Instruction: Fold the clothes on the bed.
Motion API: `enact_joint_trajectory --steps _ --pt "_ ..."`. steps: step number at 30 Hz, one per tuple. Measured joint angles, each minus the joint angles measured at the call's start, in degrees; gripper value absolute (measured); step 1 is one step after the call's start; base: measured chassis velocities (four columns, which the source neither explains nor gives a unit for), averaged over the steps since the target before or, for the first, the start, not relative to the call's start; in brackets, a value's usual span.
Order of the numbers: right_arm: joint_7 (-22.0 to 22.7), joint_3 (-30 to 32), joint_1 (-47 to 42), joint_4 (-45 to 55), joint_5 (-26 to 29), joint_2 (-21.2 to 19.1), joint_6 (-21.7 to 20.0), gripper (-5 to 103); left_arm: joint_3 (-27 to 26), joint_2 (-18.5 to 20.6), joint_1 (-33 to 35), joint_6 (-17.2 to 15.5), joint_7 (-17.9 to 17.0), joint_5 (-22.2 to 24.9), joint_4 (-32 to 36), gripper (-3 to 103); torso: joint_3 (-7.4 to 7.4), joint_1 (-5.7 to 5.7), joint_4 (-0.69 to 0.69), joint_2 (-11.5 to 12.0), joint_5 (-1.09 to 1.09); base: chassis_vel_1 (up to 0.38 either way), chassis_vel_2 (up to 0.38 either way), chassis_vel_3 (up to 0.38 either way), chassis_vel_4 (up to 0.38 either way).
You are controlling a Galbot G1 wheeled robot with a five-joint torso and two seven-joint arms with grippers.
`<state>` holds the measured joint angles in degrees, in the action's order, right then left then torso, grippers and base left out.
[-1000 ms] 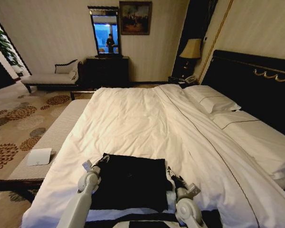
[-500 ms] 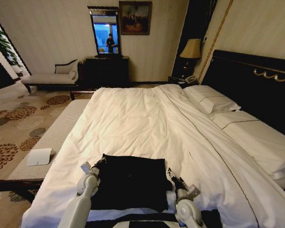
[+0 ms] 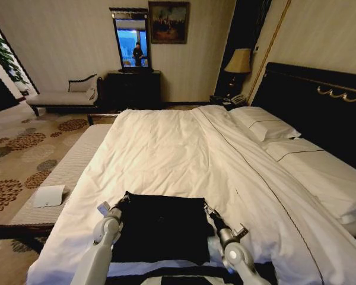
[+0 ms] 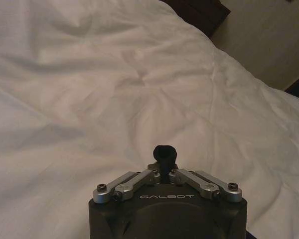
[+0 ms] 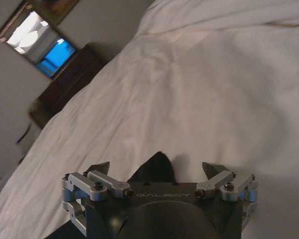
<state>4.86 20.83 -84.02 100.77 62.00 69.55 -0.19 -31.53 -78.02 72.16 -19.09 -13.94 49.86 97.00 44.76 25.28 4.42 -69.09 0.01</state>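
Black T-shirt spread flat on the white duvet at the near side of the bed, between the two arms. Left gripper at the shirt's far left corner, fingers closed on a small pinch of black cloth that pokes up between them in the left wrist view. Right gripper at the far right corner, fingers spread apart in the right wrist view, with a pointed tip of black fabric lying in the gap between them; contact between the fingers and the cloth impossible to judge. Shirt roughly rectangular, far edge straight and running from one gripper to the other, near edge close to the near side of the bed. Surface plain dark with soft creases; no lettering legible. Duvet wrinkled around it.
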Motion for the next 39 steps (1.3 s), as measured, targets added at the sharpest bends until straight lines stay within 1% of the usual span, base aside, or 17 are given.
enact_joint_trajectory --steps 1,2,4,13,16,17,18,19,22,23,25,27,31,32,34,36,39 --pt "0.0 0.0 0.0 0.0 0.0 0.0 0.0 100 0.0 0.0 0.0 0.0 0.0 0.0 0.0 2 0.0 0.0 0.0 0.0 0.0 0.0 0.0 0.0 0.0" --pt "-1.9 -0.3 1.1 -1.9 -0.1 -0.1 -0.2 100 0.0 0.0 0.1 0.0 0.0 0.0 0.0 2 0.0 0.0 0.0 0.0 -0.01 0.0 0.0 0.0 0.0" --pt "-3.1 -0.7 2.7 -4.9 0.0 -0.1 -0.4 100 0.1 0.2 0.4 0.0 0.0 0.0 0.4 2 0.0 0.0 -0.01 0.0 0.0 0.0 0.0 0.0 0.0" --pt "-5.0 -1.0 4.7 -8.9 2.7 1.3 -0.6 101 0.1 0.7 0.9 0.1 0.1 0.0 1.3 2 0.0 -0.01 0.01 0.0 -0.02 0.0 0.0 0.0 0.0" --pt "-5.8 -0.9 5.1 -9.7 3.2 1.8 0.6 87 0.3 0.6 0.8 0.2 0.0 -0.1 1.3 2 0.0 -0.01 0.0 0.0 -0.01 0.0 0.0 0.0 0.0" --pt "-5.8 -0.9 5.1 -9.7 3.2 1.8 0.6 87 0.3 0.6 0.8 0.2 0.0 -0.1 1.3 2 0.0 -0.01 0.0 0.0 -0.01 0.0 0.0 0.0 0.0" --pt "-6.3 -1.0 5.3 -10.1 3.6 2.2 1.3 82 0.4 0.5 0.8 0.2 0.0 -0.2 1.3 2 0.0 -0.01 0.0 0.0 -0.01 0.0 0.0 0.0 0.0" --pt "-6.8 -1.1 5.4 -10.4 3.8 2.5 1.6 82 0.5 0.5 0.8 0.2 -0.1 -0.3 1.5 2 0.0 0.0 0.0 0.0 -0.01 0.0 0.0 0.0 0.0" --pt "-8.5 -1.5 5.9 -11.5 3.5 3.3 2.3 65 0.5 0.5 0.8 0.2 -0.1 -0.3 2.0 2 0.0 -0.01 0.0 0.0 -0.01 0.0 0.0 0.0 0.0" --pt "-8.5 -1.5 5.9 -11.5 3.5 3.3 2.3 65 0.5 0.5 0.8 0.2 -0.1 -0.3 2.0 2 0.0 -0.01 0.0 0.0 -0.01 0.0 0.0 0.0 0.0" --pt "-9.0 -1.8 6.3 -12.1 3.1 3.7 2.5 54 0.3 0.7 0.9 0.2 -0.2 -0.2 2.4 2 0.0 -0.01 0.0 0.0 -0.01 0.0 0.0 0.0 0.0" --pt "-9.2 -1.9 6.4 -12.2 3.0 3.8 2.5 54 0.1 0.7 1.0 0.2 -0.2 -0.2 2.6 2 0.0 -0.01 0.0 0.0 -0.01 0.0 0.0 0.0 0.0" --pt "-11.0 -1.7 6.1 -11.8 2.7 3.9 3.6 33 -0.3 1.0 1.7 0.6 -0.2 -0.2 3.0 2 0.0 -0.01 0.0 0.0 -0.01 0.0 0.0 0.0 0.0" --pt "-11.0 -1.7 6.1 -11.8 2.7 3.9 3.6 33 -0.3 1.0 1.7 0.6 -0.2 -0.2 3.0 2 0.0 -0.01 0.0 0.0 -0.01 0.0 0.0 0.0 0.0" --pt "-12.7 -1.5 5.4 -11.2 2.7 4.1 4.4 22 -0.4 1.1 1.9 0.7 -0.2 -0.1 3.4 2 0.0 -0.01 0.0 0.0 -0.01 0.0 0.0 0.0 0.0" --pt "-13.4 -1.4 5.1 -10.9 2.6 4.1 4.7 22 -0.4 1.1 1.9 0.7 -0.2 0.0 3.6 2 0.0 0.0 0.0 0.0 -0.01 0.0 0.0 0.0 0.0" --pt "-15.8 -1.3 4.3 -9.0 2.6 3.9 5.3 6 -0.3 2.1 1.9 0.7 -0.2 1.0 4.4 2 0.0 -0.01 0.0 0.0 0.0 0.0 0.0 0.0 0.0"
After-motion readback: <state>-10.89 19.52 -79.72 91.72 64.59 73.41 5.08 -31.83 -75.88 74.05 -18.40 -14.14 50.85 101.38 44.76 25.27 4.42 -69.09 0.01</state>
